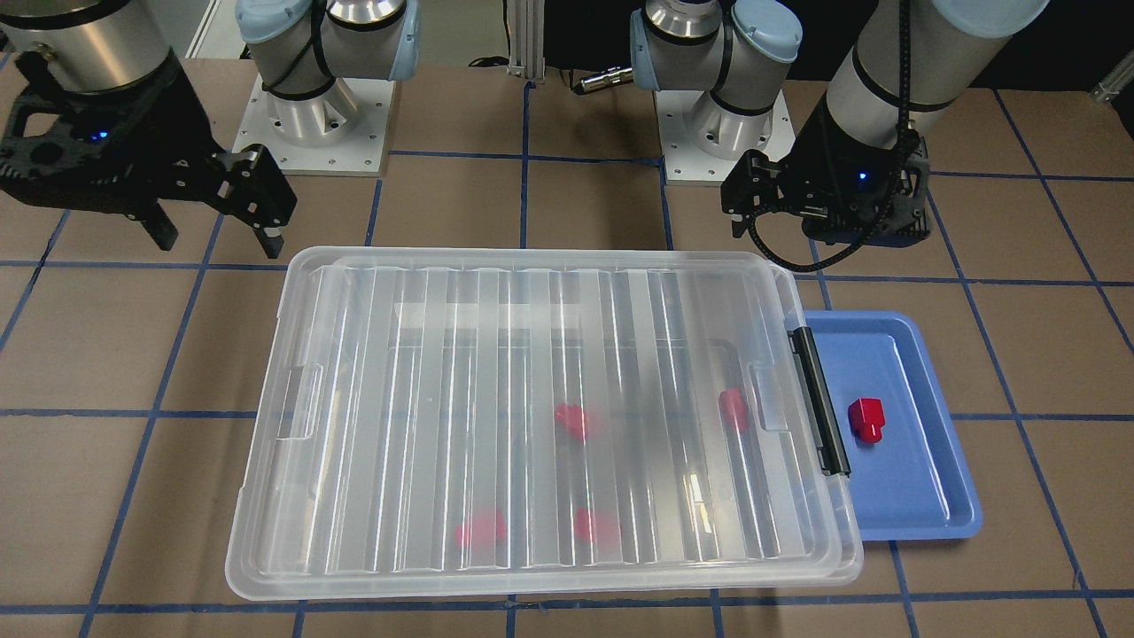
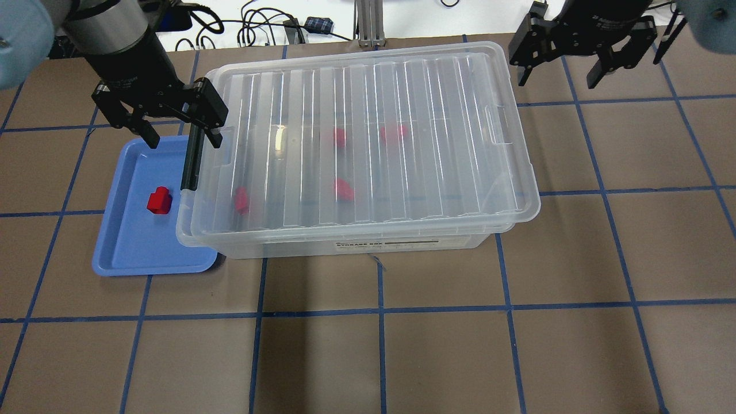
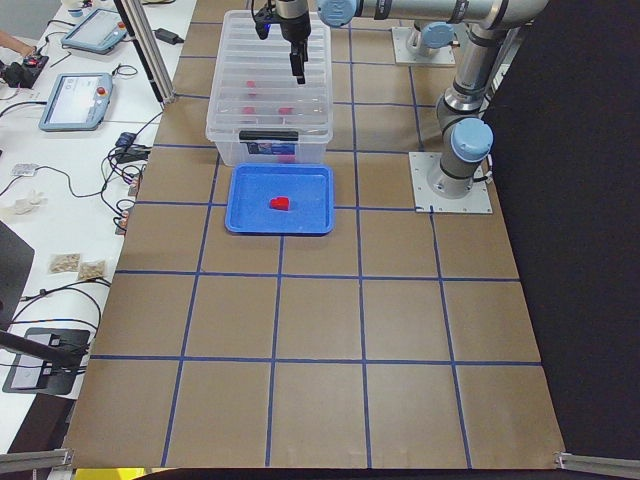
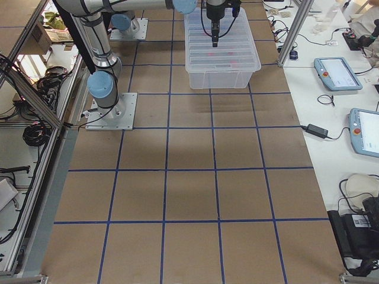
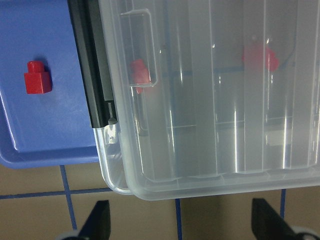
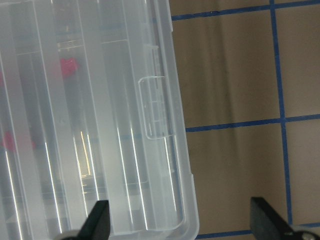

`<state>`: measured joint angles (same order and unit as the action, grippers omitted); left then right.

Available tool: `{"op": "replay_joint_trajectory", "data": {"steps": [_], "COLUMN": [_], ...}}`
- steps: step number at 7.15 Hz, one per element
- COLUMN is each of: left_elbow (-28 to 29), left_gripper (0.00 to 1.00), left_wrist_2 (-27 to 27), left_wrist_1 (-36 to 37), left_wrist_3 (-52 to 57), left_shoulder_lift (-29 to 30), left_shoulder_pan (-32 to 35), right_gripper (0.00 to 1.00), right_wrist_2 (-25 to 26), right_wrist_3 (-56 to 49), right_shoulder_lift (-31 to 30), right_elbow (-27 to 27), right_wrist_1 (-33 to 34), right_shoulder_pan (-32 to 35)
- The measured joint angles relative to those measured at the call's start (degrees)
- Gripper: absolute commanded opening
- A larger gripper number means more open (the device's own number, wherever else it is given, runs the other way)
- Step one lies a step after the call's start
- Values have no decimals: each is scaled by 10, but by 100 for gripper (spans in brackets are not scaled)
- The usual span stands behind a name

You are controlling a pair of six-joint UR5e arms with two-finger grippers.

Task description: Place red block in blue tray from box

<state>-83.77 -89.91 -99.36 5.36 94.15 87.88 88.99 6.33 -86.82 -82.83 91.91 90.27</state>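
At table left, left gripper hovers spread and empty over the blue tray. Red block lies in it, so placement looks done. Box lidded, four blocks inside. Right gripper spread, still moving, clear. Brown table with taped grid, cables behind.

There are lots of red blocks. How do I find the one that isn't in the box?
Find the big clear box mid-table. At its end with the black latch lies a blue tray. The red block sits there alone in the open; the four others blur behind the lid.
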Motion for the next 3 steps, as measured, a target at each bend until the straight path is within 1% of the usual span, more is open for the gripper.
{"op": "replay_joint_trajectory", "data": {"steps": [3], "left_elbow": [-2], "left_gripper": [100], "left_wrist_2": [-3], "left_wrist_1": [-2], "left_wrist_3": [1], "left_shoulder_lift": [-6], "left_shoulder_pan": [-2], "right_gripper": [100], "right_wrist_2": [0], "right_wrist_3": [13], "right_shoulder_lift": [6], "right_elbow": [-1], "right_wrist_1": [4], "right_shoulder_pan": [18]}}
